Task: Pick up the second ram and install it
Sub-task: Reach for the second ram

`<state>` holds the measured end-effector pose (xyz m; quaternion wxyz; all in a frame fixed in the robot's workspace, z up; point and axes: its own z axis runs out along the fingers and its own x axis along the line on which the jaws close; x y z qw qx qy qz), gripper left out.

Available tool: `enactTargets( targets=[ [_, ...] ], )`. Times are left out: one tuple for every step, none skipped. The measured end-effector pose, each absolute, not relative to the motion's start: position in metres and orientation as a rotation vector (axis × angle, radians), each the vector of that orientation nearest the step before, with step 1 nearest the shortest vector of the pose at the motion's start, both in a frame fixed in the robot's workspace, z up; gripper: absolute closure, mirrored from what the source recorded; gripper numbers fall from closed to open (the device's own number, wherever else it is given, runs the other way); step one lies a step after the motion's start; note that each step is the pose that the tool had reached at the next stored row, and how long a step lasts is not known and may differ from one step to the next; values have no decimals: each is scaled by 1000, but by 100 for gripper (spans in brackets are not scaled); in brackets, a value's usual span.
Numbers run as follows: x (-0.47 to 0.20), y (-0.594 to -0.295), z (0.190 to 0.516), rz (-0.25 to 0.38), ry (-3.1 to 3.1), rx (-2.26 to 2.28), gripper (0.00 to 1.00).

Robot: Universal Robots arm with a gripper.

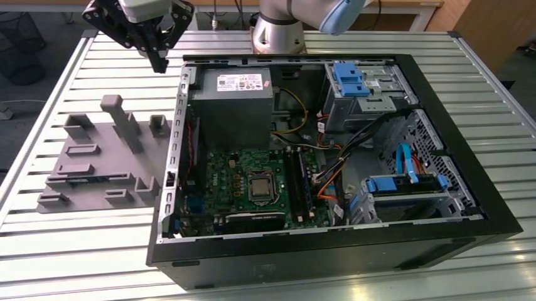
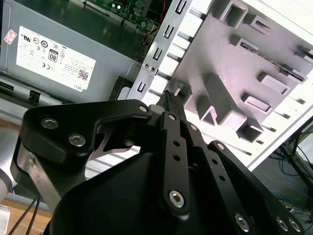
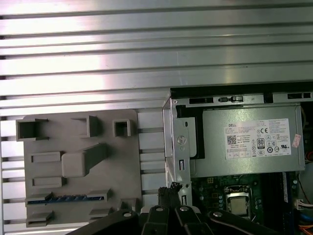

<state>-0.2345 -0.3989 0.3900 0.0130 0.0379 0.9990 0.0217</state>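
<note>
The second ram [image 1: 82, 180] is a thin dark strip standing on edge in a slot of the grey fixture [image 1: 100, 160], at the exterior view's left. It also shows in the first wrist view as the ram [image 3: 66, 199] and in the second wrist view as a dark line [image 2: 274, 58]. My gripper [image 1: 159, 64] hangs high over the table's far side, between the fixture and the back left corner of the open computer case [image 1: 335, 254]. Its fingers meet at the gripper tip [image 2: 171, 96], [image 3: 171, 188], with nothing between them.
Inside the case lie the green motherboard [image 1: 226, 182] with its silver processor [image 1: 261, 187], dark memory slots [image 1: 300, 185], a grey power supply [image 1: 235, 106], cables and blue drive brackets [image 1: 348, 78]. Upright grey blocks [image 1: 127, 128] rise from the fixture. The table is ribbed metal [image 1: 84, 251].
</note>
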Motion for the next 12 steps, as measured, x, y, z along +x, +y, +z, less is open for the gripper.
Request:
enactTargets(
  targets=[
    [-235, -399, 390, 68, 3113, 118, 89],
    [-235, -399, 390, 68, 3113, 118, 89],
    [-235, -399, 390, 68, 3113, 118, 89],
    [-236, -399, 390, 68, 3113, 118, 89],
    [-236, -399, 390, 68, 3113, 118, 89],
    [-236, -399, 390, 68, 3113, 118, 89],
    [-236, -399, 390, 68, 3113, 118, 89],
    [-236, -399, 390, 68, 3113, 118, 89],
    [-237, -399, 390, 68, 3114, 118, 89],
    [-238, -399, 390, 68, 3114, 118, 89],
    [-239, -399, 390, 68, 3114, 118, 89],
    [-239, -399, 390, 68, 3114, 118, 89]
  ],
)
